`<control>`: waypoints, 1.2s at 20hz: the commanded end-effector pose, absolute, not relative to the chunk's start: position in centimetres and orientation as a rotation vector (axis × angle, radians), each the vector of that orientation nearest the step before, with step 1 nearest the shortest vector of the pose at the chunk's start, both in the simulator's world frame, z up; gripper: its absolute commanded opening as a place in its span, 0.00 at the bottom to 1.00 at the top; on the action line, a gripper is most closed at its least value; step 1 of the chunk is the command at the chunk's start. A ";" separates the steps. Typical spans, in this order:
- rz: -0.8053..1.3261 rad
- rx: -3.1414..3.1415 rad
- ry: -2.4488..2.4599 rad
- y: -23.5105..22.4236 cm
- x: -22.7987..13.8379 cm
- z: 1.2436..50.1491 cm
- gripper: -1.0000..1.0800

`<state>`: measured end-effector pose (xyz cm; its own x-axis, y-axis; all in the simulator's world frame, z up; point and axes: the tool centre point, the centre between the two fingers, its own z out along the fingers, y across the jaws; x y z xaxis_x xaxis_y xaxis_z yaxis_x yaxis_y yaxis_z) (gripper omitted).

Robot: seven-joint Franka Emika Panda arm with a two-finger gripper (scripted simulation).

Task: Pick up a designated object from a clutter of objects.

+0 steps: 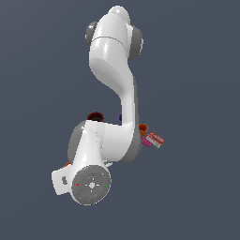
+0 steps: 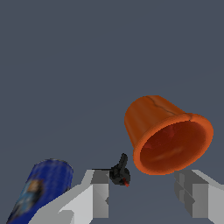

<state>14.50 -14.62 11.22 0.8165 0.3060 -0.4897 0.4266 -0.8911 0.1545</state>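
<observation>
The designated object, a wide orange-red cup (image 2: 166,131), lies on its side with its mouth facing the wrist camera. My gripper (image 2: 146,197) is open, and its two pale fingers (image 2: 100,192) are spread wide just short of the cup's rim, with nothing between them. A black clamp (image 2: 120,173) sits close beside the cup, near one fingertip. A blue can (image 2: 39,192) lies further off to that same side. In the exterior view the arm hides the fingers, and only an orange sliver (image 1: 68,163) shows by the hand.
Behind the arm in the exterior view are a dark red mug (image 1: 96,116), a purple cup (image 1: 120,117), a small orange cup (image 1: 143,127) and a red-white flat box (image 1: 155,138). The floor is plain dark grey.
</observation>
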 end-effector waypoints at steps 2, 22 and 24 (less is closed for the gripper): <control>-0.707 2.720 0.586 -15.1 14.5 10.1 0.62; -0.735 2.701 0.604 -16.2 13.6 7.5 0.62; -0.735 2.701 0.604 -16.4 13.4 7.1 0.62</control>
